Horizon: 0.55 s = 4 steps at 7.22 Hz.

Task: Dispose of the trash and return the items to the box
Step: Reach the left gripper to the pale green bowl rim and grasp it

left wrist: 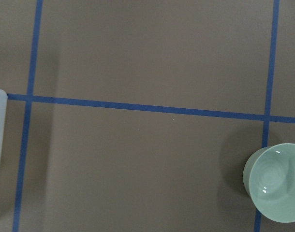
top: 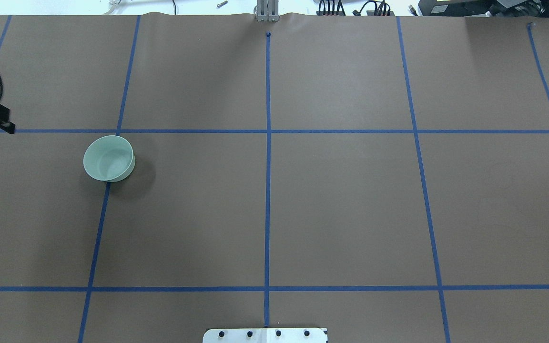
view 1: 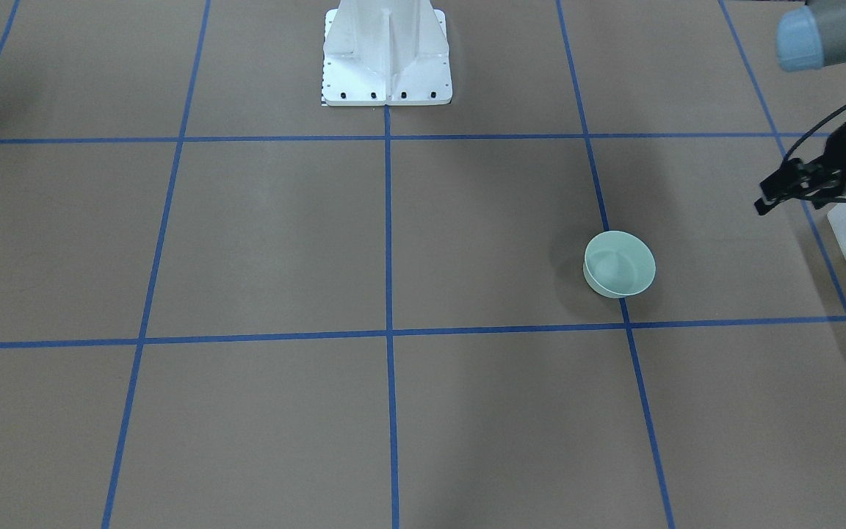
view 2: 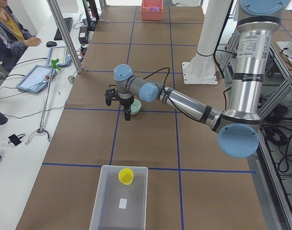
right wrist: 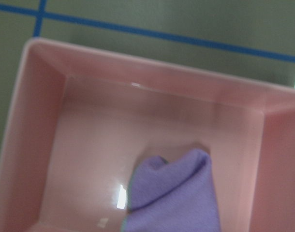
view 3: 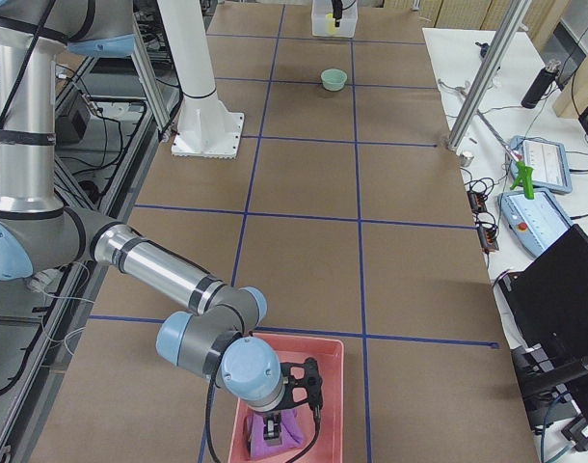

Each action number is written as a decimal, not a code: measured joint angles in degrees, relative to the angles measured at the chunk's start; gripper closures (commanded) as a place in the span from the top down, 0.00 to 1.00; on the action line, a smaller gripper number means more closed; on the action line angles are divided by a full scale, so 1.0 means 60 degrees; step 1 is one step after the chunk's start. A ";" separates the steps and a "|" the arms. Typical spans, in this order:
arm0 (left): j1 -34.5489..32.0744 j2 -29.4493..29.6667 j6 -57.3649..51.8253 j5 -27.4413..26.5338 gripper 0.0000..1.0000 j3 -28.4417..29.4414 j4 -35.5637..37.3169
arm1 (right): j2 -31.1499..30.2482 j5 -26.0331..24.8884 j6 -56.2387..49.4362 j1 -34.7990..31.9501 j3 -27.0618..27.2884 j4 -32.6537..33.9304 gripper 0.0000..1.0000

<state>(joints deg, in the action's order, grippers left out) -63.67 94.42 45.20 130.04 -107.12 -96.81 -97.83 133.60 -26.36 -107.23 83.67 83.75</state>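
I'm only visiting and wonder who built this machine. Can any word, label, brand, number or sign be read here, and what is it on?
No text is readable in any view.
Dark print along the silver tube of the left arm: too small to read.
White sticker in the bin: too small to tell whether anything is written on it.
Screen of the tablet on the side desk: too small to read.

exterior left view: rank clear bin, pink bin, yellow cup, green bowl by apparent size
1. translucent bin
2. pink bin
3. yellow cup and mint bowl look alike; the bowl is farther off and partly hidden.
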 measured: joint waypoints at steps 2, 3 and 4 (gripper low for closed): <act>0.1500 0.0270 0.2156 -0.0772 0.98 0.0964 -0.1874 | 0.0019 0.0223 0.2595 0.1379 0.1622 -0.0032 1.00; 0.1922 0.0615 0.2820 -0.0976 0.98 0.1322 -0.2201 | 0.0007 0.0295 0.3595 0.1863 0.2263 -0.0028 1.00; 0.2186 0.0870 0.3152 -0.1109 0.93 0.1584 -0.2325 | -0.0004 0.0426 0.4095 0.2121 0.2589 -0.0020 1.00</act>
<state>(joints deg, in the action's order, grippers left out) -50.55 99.65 64.11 123.38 -97.61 -110.76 -97.86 136.15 -1.79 -94.51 99.21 83.63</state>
